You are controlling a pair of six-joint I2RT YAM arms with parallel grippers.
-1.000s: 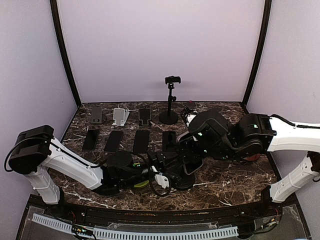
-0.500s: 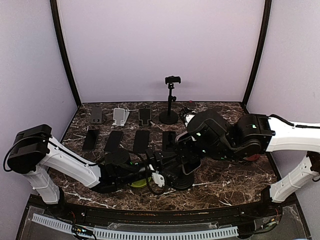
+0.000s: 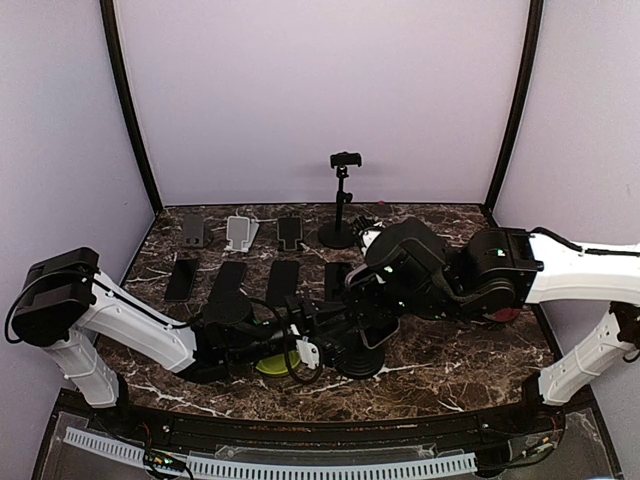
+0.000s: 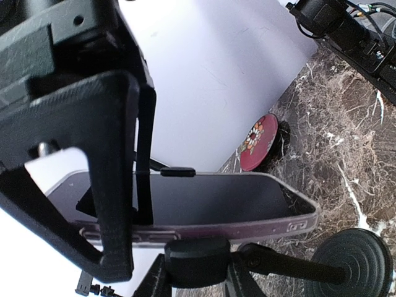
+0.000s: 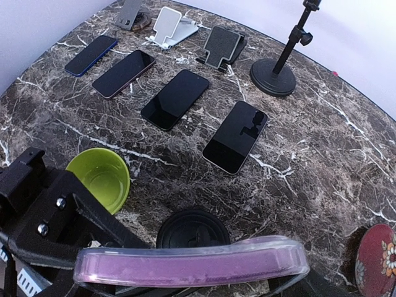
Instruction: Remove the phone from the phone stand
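Dark marble tabletop (image 3: pixel 470 370), lilac walls (image 3: pixel 320 90) on three sides. Four spare phones (image 5: pixel 175 99) lie flat in a row behind the work area, w/ a tall stand (image 3: pixel 340 200) at the back.

Arm pose: L arm (image 3: pixel 130 320) runs low across the tabletop from its base toward centre, wrist rolled onto its side. Its left pincer (image 4: pixel 198 265) is set narrow and pinches the phone stand (image 5: pixel 192 230) just under the phone; the fingers enter the left wrist view from the bottom edge. R arm (image 3: pixel 510 270) reaches in from the right, wrist bent over the stand. Its right pincer (image 5: pixel 195 272) is spread wide and clamps the phone (image 4: pixel 210 198) across its width at the upper end. One finger covers that end in the left wrist view.

Task item: phone is in a clear case w/ purple tint, screen dark, side buttons visible on the near edge. It sits in the stand at centre-front of the tabletop, above the round black base (image 4: pixel 352 257), w/ a small black tab (image 4: pixel 179 172) hooked over its far edge. Green bowl (image 5: pixel 99 179) is just left of the base. Red coaster (image 4: pixel 260 133) lies apart, to the right.

Change vs. earlier frames: both pincers, phone and stand base have shifted slightly toward the left side. L forearm has drawn back w/ them, and more of the bowl is exposed. Phone remains in the stand
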